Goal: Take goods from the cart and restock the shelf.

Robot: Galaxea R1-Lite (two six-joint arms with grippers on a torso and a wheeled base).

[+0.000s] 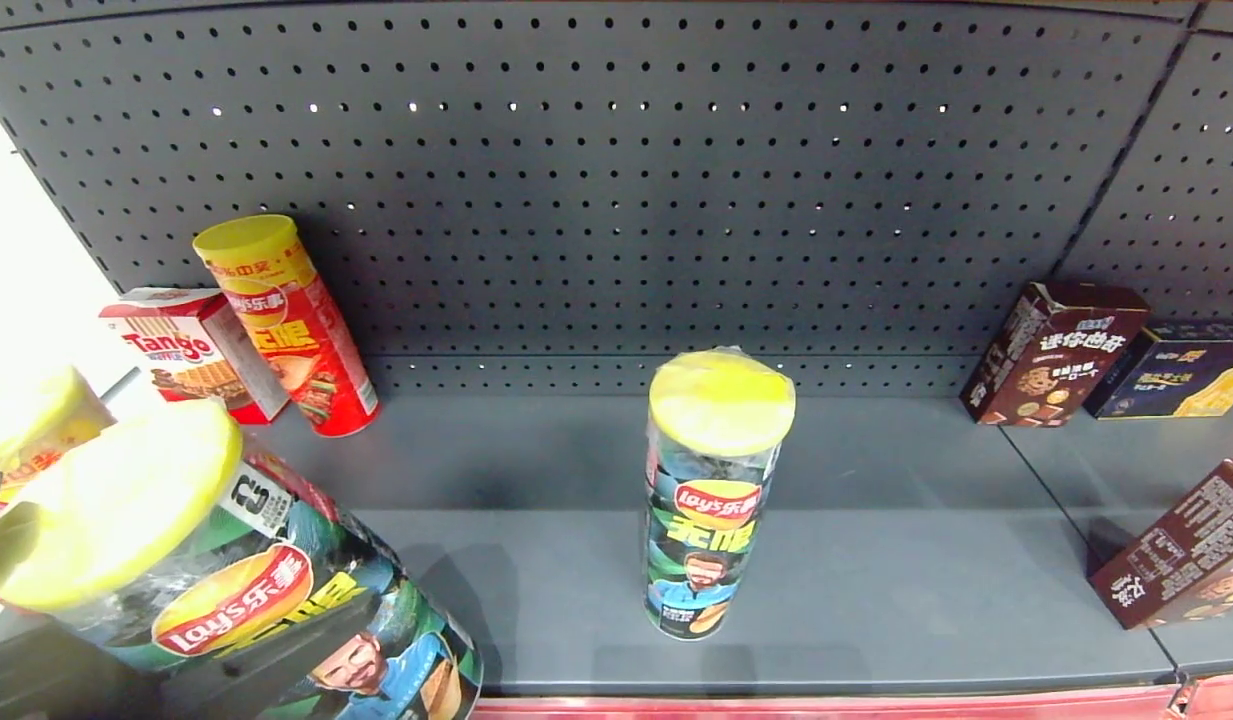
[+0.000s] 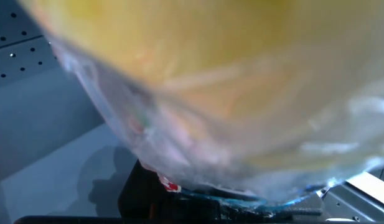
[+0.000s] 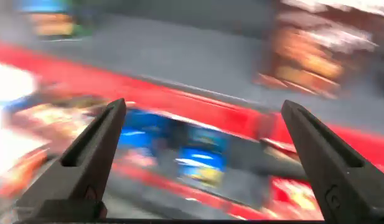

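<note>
My left jaws were clamped on the can [image 1: 226, 560], around the middle of its body. It hung tilted at the near left of the shelf [image 1: 876, 560], with its lid [image 1: 106, 510] leaning left. My right jaws stood wide open and empty, near a red strip with blurred packs below it.

I judged the step in hand to be setting the can on the shelf. To do it well, I would first bring the can upright, because a tall, narrow tube set down on its rim would topple. The bare stretch between the red can [image 1: 286, 325] at the far left and the standing can [image 1: 716, 490] in the middle looked like the best spot. I would carry the can in above the red lip [image 1: 826, 705] at the near edge and keep it apart from both neighbours. I would let go only once the base sat flat. The red can was tall and narrow, so a nudge might knock it over.

The can was a tall tube with a yellow lid and a green and dark print. It carried a red-and-yellow badge and a drawn face, the same as the standing can. Thin clear film wrinkled under the lid, and I took it to be slippery in a grip.
</note>
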